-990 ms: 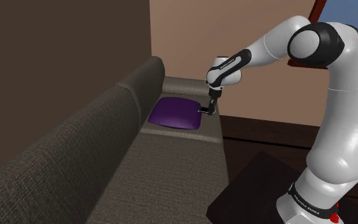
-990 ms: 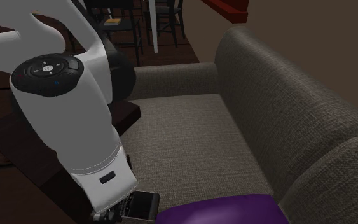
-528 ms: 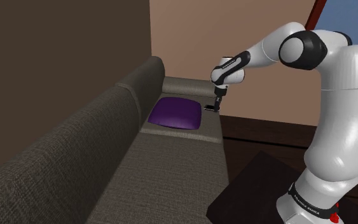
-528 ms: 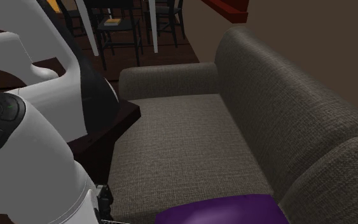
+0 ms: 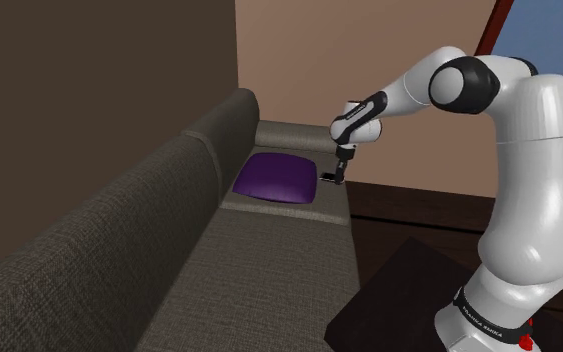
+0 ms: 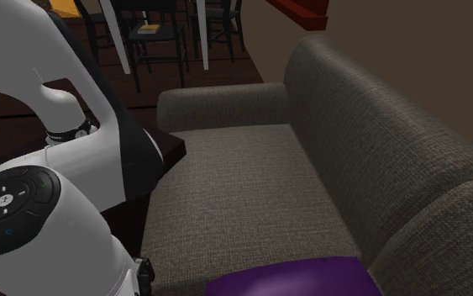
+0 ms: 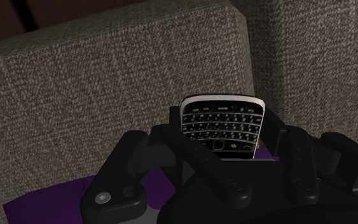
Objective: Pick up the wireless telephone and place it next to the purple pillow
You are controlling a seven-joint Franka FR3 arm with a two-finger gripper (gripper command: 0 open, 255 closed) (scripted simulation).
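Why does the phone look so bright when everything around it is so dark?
Wrist view: the phone, with its pale rim and white keys, stands out against the black end effector clasping it. Shoulder view: the wall behind the sofa is dim brown, the far wall lighter.

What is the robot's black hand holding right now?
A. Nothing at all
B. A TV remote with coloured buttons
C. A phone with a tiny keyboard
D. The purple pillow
C: in the wrist view a black telephone with rows of small keys sits clasped in the gripper, close to the purple pillow that lies on the sofa.
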